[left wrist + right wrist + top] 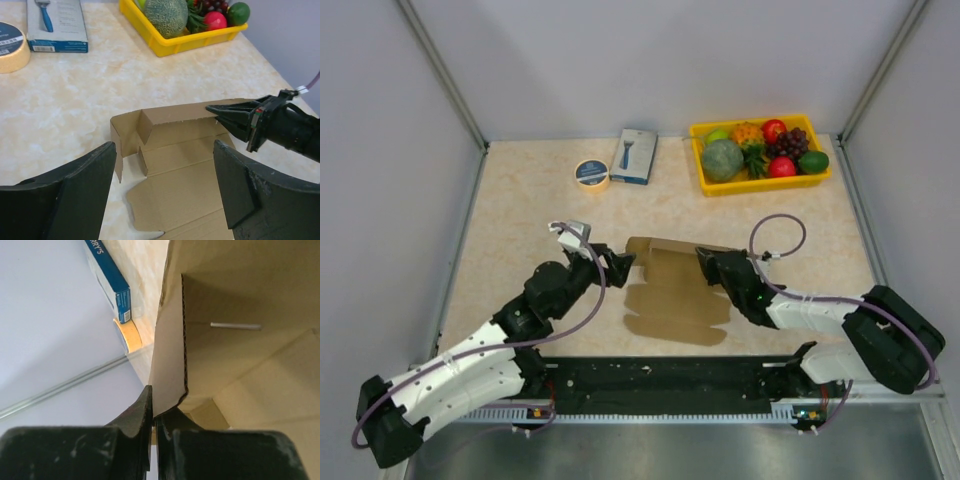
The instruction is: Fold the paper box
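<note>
Beige tabletop bears the paper box between both arms; the right gripper is clamped on its raised rear panel; the left gripper, spread and empty, has the box's upright side flap just ahead, the long axis crosswise.

You have bright, even overhead light; the thin brown cardboard blank is shaded under its raised far flap, and both wrist views blur nearest the lens.
</note>
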